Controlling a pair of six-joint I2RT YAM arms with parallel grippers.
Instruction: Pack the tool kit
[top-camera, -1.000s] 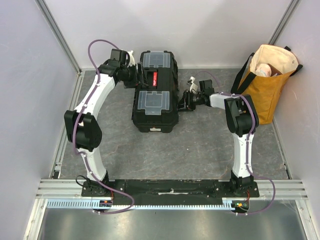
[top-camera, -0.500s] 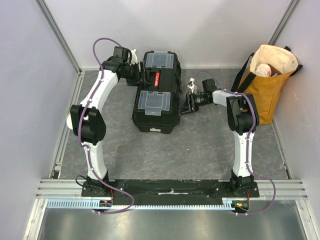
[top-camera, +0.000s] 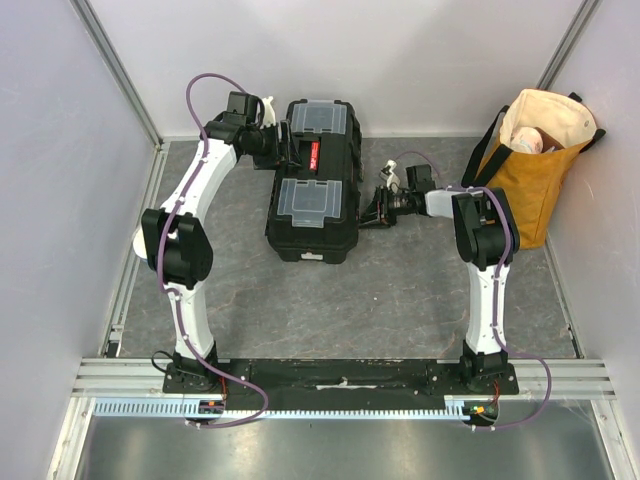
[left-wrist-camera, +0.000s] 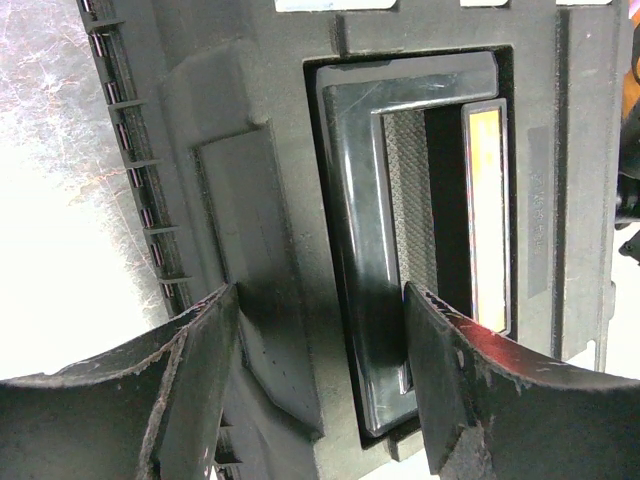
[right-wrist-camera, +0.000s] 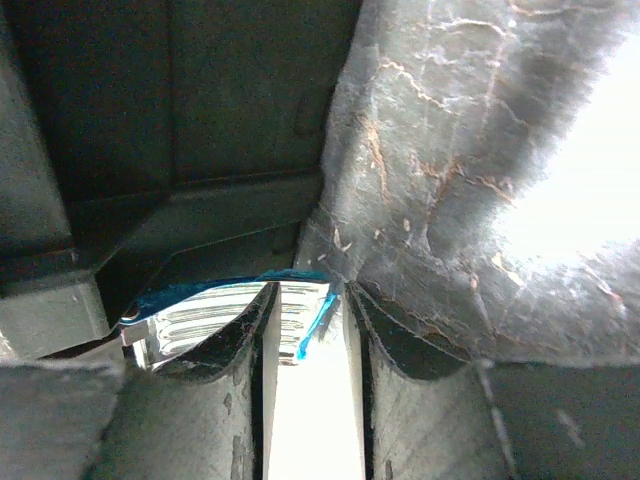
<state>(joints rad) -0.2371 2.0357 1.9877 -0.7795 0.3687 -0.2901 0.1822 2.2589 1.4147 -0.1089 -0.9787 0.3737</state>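
The tool kit is a black toolbox with two clear-lidded compartments and a red handle panel, lying shut on the grey floor. My left gripper hovers at the box's left side by the handle. In the left wrist view this gripper is open, its fingers straddling the lid's edge and the glossy black handle. My right gripper is at the box's right side. In the right wrist view it has closed narrowly on the end of a blue side latch.
A mustard-yellow tote bag stands at the right wall with something pale inside. Grey walls and metal rails enclose the floor on three sides. The arm bases sit at the near edge.
The left arm has swung slightly towards the back, with its gripper staying at the handle. The right gripper has shifted a little nearer along the box's right side, and its jaws have narrowed.
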